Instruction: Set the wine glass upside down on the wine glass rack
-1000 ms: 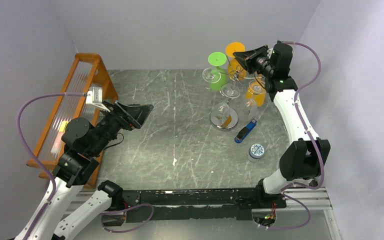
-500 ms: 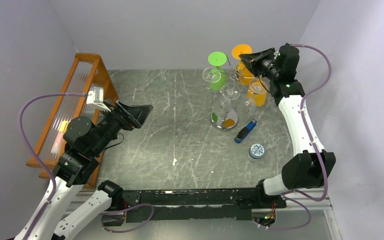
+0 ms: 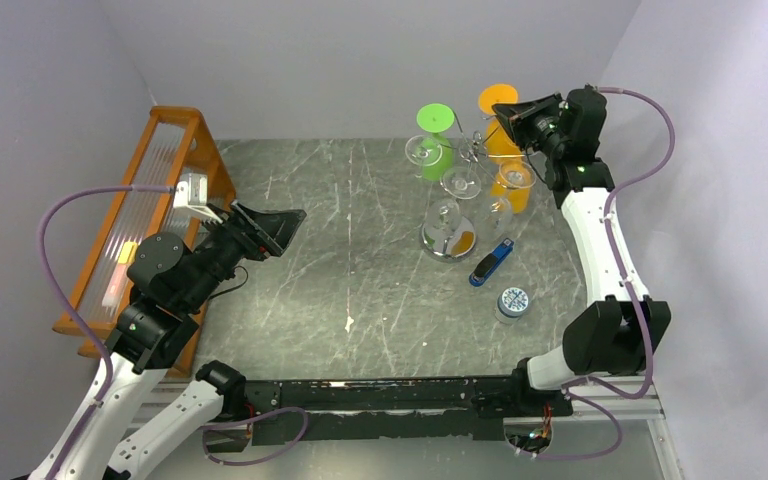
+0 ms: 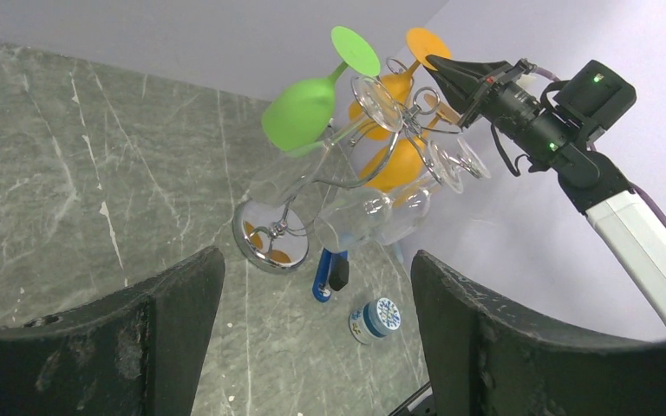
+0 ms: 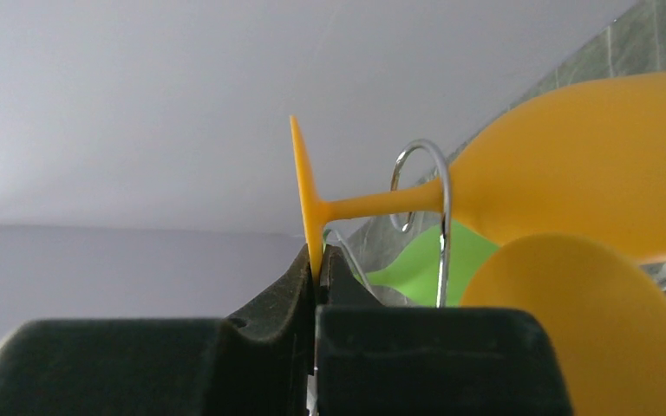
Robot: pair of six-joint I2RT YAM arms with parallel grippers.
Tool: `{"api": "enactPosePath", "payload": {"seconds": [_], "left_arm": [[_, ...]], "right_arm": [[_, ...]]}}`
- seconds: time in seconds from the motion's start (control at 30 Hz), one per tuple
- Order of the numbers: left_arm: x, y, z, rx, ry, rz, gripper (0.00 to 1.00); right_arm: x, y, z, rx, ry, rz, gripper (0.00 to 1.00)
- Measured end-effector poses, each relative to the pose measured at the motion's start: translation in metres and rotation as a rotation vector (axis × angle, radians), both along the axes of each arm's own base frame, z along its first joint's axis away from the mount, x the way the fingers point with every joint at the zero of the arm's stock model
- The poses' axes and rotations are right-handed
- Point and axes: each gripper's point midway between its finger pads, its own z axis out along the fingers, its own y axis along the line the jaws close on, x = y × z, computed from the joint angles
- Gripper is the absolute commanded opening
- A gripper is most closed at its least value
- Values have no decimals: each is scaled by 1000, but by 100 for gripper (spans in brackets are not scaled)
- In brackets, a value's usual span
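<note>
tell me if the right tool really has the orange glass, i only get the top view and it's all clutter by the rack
Observer: Yes. The right wrist view shows the right tool shut on the rim of the orange wine glass foot.
Operator: stem on the rack yet
Observer: The stem lies across a curled wire of the wine glass rack; I cannot tell if it is seated.
Operator: left tool carrying anything
Observer: No. The left wrist view shows the left tool open and empty, facing the rack.
</note>
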Motion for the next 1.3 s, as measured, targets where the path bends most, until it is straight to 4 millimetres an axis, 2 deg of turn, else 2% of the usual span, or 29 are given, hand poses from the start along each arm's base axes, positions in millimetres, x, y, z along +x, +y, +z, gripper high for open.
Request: {"api": "enactPosePath", "payload": {"seconds": [0.13,0.3,0.47,0.73,1.3], "left_arm": [[0,0,0,0,0,1,82],[0,0,0,0,0,2,82],[0,0,0,0,0,3,82],[1,1,0,0,0,6,82],[1,1,-1,1,3,8,83]], "right_arm": [[8,-7,-8,-4,11,-14,0],[16,-10,-15,-5,21,-17,6],[21,-7,-13,-11,11,6,13],[21,-5,-4,-19,-17,27,14],[27,4,-8,-30,-22,99,31]]}}
